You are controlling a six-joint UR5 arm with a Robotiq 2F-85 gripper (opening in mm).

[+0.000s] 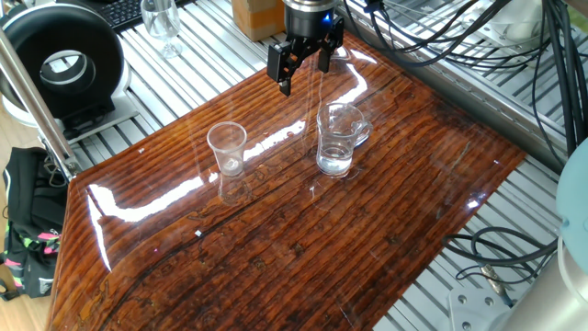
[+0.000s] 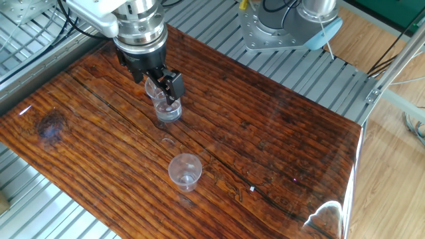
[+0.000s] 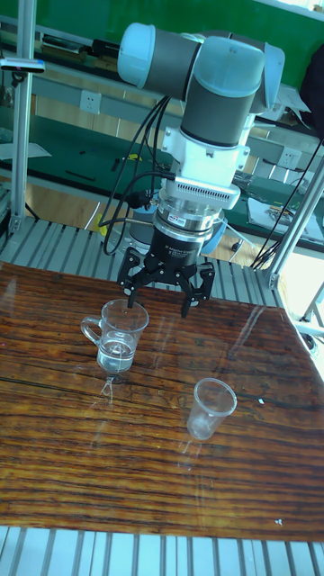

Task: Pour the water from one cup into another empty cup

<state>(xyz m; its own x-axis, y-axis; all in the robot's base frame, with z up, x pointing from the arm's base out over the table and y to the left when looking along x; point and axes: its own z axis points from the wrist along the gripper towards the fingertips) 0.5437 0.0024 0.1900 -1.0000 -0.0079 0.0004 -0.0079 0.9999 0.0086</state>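
Observation:
The one cup, a clear handled glass mug (image 1: pixel 338 138) (image 2: pixel 166 106) (image 3: pixel 116 336), stands upright on the wooden table (image 1: pixel 303 239). A little water (image 1: pixel 334 164) (image 3: pixel 115 357) lies in its bottom. The other cup, a small tapered handleless one (image 1: pixel 227 148) (image 2: pixel 184 171) (image 3: pixel 210 408), stands upright and looks empty, well apart from the mug. My gripper (image 1: pixel 303 70) (image 2: pixel 154 74) (image 3: pixel 162 290) hangs open above the table, just beyond the mug and higher than its rim. Nothing is between its fingers. In the tall fixed view one fingertip (image 3: pixel 131 286) overlaps the mug's rim.
A stemmed wine glass (image 1: pixel 163 24) stands off the table's far corner, near a black ring-shaped device (image 1: pixel 61 64) and a cardboard box (image 1: pixel 256 15). Cables (image 1: pixel 487 41) run along the right side. The arm's base (image 2: pixel 289 26) sits past the table's edge.

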